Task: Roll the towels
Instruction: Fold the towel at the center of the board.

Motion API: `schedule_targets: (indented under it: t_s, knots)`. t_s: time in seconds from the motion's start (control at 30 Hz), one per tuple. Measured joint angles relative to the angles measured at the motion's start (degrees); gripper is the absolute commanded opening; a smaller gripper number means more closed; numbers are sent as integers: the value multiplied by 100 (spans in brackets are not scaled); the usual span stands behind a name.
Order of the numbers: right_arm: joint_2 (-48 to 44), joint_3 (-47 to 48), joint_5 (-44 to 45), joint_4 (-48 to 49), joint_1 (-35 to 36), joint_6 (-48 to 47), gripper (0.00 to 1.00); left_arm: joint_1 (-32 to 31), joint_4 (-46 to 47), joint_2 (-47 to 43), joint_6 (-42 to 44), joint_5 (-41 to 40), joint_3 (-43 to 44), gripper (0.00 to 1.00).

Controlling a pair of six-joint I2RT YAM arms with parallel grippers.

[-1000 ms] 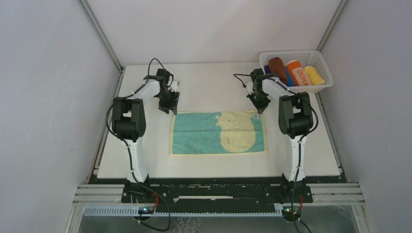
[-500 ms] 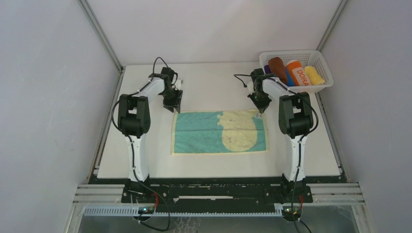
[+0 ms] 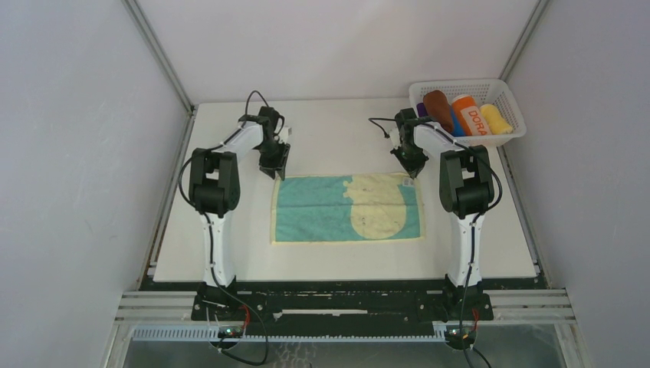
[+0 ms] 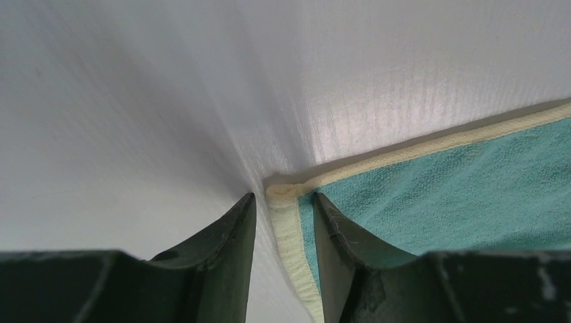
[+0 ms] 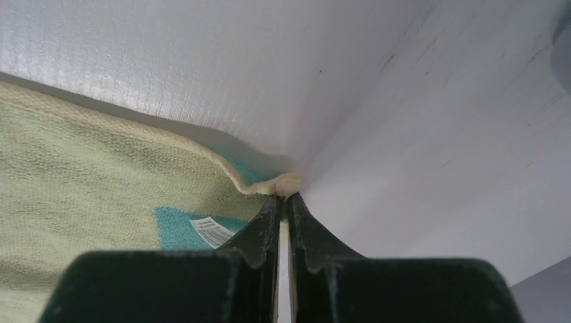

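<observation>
The teal towel (image 3: 310, 211) with a pale cream patch lies flat and spread on the white table. My left gripper (image 3: 274, 170) is at its far left corner. In the left wrist view the gripper (image 4: 283, 202) is open, and its jaws stand either side of the towel's (image 4: 471, 195) cream hem corner. My right gripper (image 3: 411, 170) is at the far right corner. In the right wrist view the gripper (image 5: 285, 197) is shut on that corner of the towel (image 5: 101, 175), which is bunched at the tips. The rust-brown towel (image 3: 438, 110) lies in the basket.
A white basket (image 3: 460, 82) stands at the far right corner of the table. It holds the orange "DORA" roll (image 3: 469, 115), a yellow roll (image 3: 497, 119), and blue and purple rolls. Grey walls close in both sides and the back.
My left gripper has moved right to the towel's far left corner. The towel has shifted slightly to the right. The right gripper has stayed on its corner.
</observation>
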Motion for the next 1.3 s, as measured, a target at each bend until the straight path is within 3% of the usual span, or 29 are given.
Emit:
schedule_targets:
  t_s: [0.5,0.87,1.3]
  knots:
    - [-2,-20,68,44,11,0,0,-120,-358,162,-81,-219,256,37]
    - [-24,-48,81,74,17,-17,0,-116,-402,232,-175,-223,365,1]
    - [-278,-221,363,474,42,28,0,44,-44,-105,4,-273,181,0]
